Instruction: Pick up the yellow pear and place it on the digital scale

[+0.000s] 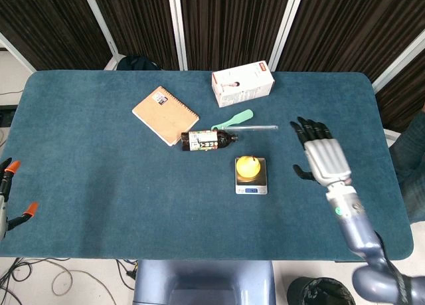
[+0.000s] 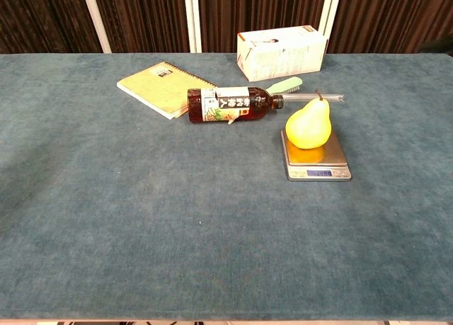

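One yellow pear (image 2: 309,124) standing upright on the digital scale (image 2: 316,162), stem up, just right of centre in the chest view; seen from above in the head view as a round yellow shape (image 1: 248,165) on the scale's platform (image 1: 252,180). Nothing touching the fruit.

Right hand (image 1: 321,158) spread flat over the teal counter (image 1: 99,179) at middle right of the head view, dark fingertips (image 1: 304,127) pointing toward the top of the frame, fingers apart and holding nothing, well clear of the scale. Out of the chest view but for its dark fingertips at the upper right edge.

Left hand partly in view, an orange-tipped dark gripper (image 1: 8,192) at the lower left edge of the head view.

Lying on its side just up and left of the scale, a dark bottle (image 2: 230,104) with a printed label, cap pointing right. Beyond it to the left, a tan spiral notebook (image 2: 163,88) set at an angle. Toward the top centre, a white carton (image 2: 282,52) on its long side. Between carton and scale, a mint-green handled tool (image 1: 233,119) and a thin clear rod (image 1: 254,127), the rod running rightward behind the pear's stem in the chest view. Dark curtains with white uprights behind the counter's far edge.
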Tool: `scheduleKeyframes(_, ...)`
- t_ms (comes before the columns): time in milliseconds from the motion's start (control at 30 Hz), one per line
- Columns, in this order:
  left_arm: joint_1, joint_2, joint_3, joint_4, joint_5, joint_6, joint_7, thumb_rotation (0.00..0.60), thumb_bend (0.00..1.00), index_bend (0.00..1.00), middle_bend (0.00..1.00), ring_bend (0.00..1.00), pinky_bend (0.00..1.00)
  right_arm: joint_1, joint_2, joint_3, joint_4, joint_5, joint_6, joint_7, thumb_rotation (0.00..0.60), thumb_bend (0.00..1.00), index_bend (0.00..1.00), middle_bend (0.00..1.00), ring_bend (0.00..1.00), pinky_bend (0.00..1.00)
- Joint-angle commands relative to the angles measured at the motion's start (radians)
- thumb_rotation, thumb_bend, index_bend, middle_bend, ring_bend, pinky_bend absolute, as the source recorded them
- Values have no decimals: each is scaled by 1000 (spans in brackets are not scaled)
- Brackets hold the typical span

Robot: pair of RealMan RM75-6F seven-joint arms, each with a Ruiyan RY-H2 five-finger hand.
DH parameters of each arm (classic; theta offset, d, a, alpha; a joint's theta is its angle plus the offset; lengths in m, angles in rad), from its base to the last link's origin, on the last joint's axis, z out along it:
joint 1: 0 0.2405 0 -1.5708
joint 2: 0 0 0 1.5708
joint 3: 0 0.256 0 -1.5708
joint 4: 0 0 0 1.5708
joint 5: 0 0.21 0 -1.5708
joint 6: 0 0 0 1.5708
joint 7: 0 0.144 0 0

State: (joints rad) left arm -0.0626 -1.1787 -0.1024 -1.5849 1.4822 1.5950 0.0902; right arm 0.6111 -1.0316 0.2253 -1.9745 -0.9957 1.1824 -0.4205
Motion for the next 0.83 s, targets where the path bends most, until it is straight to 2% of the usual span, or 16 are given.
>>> scheduleKeyframes(33,2,-1,-2,-1,-3,4,4,600,188,109,48,0,67,-220,87,-167,5,-364,197,157,600,353,0,0,0,86)
scheduleKeyframes(133,3,-2,-2,-1,-2,7,7,600,188,109,48,0,67,-294,75,-227,55,-461,278,181,600,353,0,0,0,87)
scheduleKeyframes(233,5,0,0,-4,0,9,3,600,187,109,49,0,67,-397,8,-283,152,-580,422,212,600,354,0,0,0,84)
scheduleKeyframes(367,8,5,-4,-8,-8,11,-5,600,187,108,50,0,67,-455,-51,-307,244,-638,493,201,600,354,0,0,0,76)
scheduleKeyframes(833,8,12,1,-25,-18,-5,14,600,187,108,50,0,67,-502,-104,-287,342,-625,475,223,600,353,0,0,0,71)
